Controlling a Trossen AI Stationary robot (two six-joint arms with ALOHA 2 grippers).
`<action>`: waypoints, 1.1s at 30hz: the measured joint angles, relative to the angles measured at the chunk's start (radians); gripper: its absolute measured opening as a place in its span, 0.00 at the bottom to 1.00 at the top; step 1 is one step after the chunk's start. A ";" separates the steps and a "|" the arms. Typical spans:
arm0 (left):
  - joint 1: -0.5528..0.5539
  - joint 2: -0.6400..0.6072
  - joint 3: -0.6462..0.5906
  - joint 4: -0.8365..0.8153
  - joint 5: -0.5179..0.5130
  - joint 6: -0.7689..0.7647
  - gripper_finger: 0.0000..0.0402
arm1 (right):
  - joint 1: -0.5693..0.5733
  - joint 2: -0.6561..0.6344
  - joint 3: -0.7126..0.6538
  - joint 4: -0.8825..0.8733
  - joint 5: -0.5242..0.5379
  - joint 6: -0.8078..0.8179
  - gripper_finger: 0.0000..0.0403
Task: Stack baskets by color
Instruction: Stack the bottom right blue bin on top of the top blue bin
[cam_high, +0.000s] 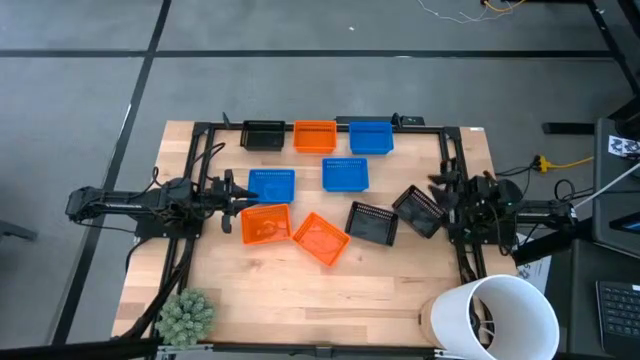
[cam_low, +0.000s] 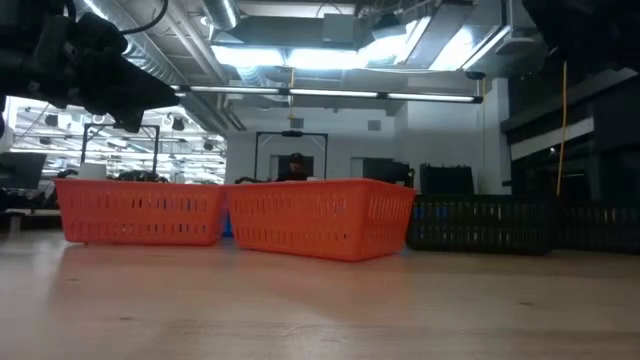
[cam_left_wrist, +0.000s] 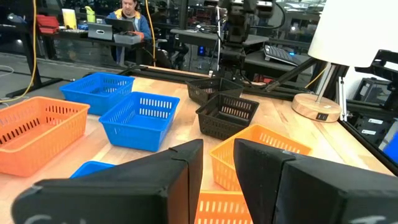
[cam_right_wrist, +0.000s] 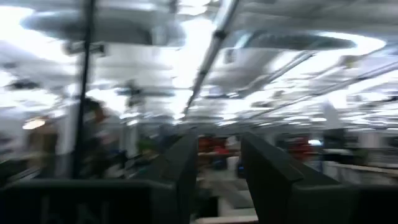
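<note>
Nine mesh baskets lie on the wooden table. A black basket (cam_high: 263, 135), an orange one (cam_high: 315, 136) and a blue one (cam_high: 370, 137) stand in a row at the far edge. Two blue baskets (cam_high: 270, 186) (cam_high: 345, 174) sit mid-table. Two orange baskets (cam_high: 266, 224) (cam_high: 321, 238) and two black ones (cam_high: 372, 222) (cam_high: 418, 211) lie nearer. All rest singly on their bottoms; the black one at the right is tilted. My left gripper (cam_high: 233, 192) (cam_left_wrist: 217, 168) hovers level and open by the left blue basket. My right gripper (cam_high: 438, 188) (cam_right_wrist: 217, 168) is open beside the right black basket, tipped upward at the ceiling.
A white-shaded lamp (cam_high: 505, 318) stands at the near right corner and a fuzzy green plant (cam_high: 185, 315) at the near left. A black frame rail (cam_high: 320, 124) runs around the work area. Bare wood lies along the near edge. A person (cam_left_wrist: 127, 15) sits beyond the table.
</note>
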 joint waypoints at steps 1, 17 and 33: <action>0.000 0.000 0.000 0.000 0.000 0.000 0.21 | 0.000 0.001 0.000 0.009 0.025 0.000 0.31; 0.000 0.000 0.000 0.000 0.000 0.000 0.21 | 0.000 0.004 0.001 0.350 0.211 0.240 0.31; 0.001 0.000 0.000 0.393 -0.098 -0.032 0.21 | 0.001 0.492 0.527 -0.166 0.182 0.299 0.31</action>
